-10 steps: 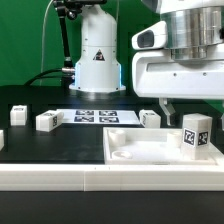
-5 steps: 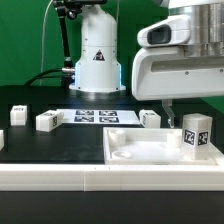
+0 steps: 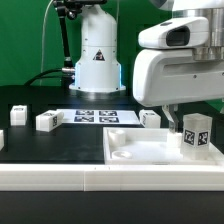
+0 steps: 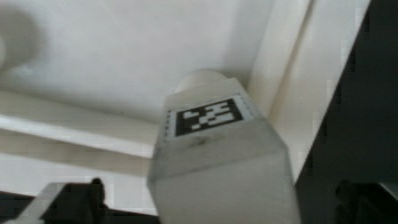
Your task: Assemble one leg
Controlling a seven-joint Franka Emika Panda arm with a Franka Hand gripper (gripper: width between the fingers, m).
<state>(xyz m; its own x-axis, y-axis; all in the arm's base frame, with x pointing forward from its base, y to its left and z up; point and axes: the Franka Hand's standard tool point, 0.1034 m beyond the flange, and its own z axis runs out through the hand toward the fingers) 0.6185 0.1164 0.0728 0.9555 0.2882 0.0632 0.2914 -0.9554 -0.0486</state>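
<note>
A leg [image 3: 195,134], a chunky white block with black-and-white tags, stands upright on the right part of the large white panel [image 3: 145,152]. My gripper [image 3: 184,114] hangs just above and behind it at the exterior view's right; one thin finger shows left of the leg. In the wrist view the leg [image 4: 217,150] fills the space between the two dark fingertips, with a gap on each side. The gripper [image 4: 217,205] is open around the leg and does not touch it.
Other small white legs lie on the black table: three at the left, one [image 3: 150,118] behind the panel. The marker board [image 3: 95,116] lies at the back centre, before the robot base [image 3: 97,60].
The arm's hand and wrist have shifted slightly above the leg. The leg and the panel have not moved.
</note>
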